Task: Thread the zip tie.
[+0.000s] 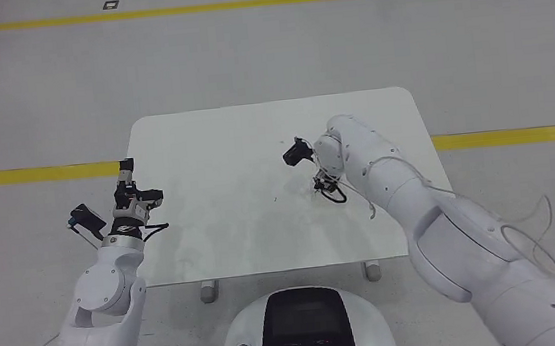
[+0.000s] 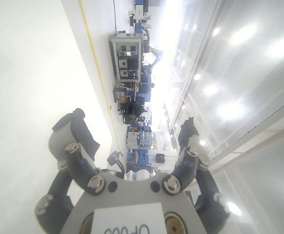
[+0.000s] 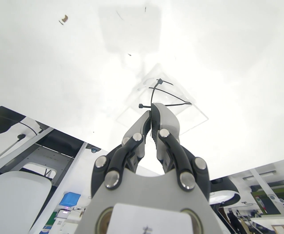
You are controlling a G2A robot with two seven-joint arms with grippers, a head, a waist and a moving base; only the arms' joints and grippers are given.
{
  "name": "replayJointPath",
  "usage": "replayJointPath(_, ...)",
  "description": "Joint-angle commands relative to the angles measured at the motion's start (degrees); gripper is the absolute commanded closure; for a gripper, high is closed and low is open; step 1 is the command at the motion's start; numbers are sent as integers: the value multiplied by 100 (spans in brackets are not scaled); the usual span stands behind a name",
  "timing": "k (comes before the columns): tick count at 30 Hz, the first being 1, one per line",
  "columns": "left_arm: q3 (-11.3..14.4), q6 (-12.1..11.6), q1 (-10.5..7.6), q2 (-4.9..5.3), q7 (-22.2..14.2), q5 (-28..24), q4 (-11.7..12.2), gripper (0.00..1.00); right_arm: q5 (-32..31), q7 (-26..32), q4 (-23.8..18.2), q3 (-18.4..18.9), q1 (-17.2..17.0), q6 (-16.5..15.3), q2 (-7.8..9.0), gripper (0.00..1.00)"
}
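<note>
R gripper (image 3: 151,109) pinches zip tie (image 3: 159,81); white table (image 1: 216,159).

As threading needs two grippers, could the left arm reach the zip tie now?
Probably yes: the left gripper is open, and nothing stands on the table between it and the zip tie in the right gripper.

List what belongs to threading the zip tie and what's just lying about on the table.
Belongs to the job:
zip tie, black
right gripper, shut on the zip tie
left gripper, open, at the edge of the table
clear sheet under the zip tie, probably

Just lying about:
brown scrap
dark speck
</note>
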Motion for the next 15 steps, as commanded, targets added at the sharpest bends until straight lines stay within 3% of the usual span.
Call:
replayJointPath(1,0,0,0,0,0,0,0,0,127,57,-139,17,-20,0,68,100)
replayJointPath(9,0,0,0,0,0,0,0,0,521,274,-695,52,-143,0,359,100)
replayJointPath(15,0,0,0,0,0,0,0,0,521,274,-695,52,-143,0,359,100)
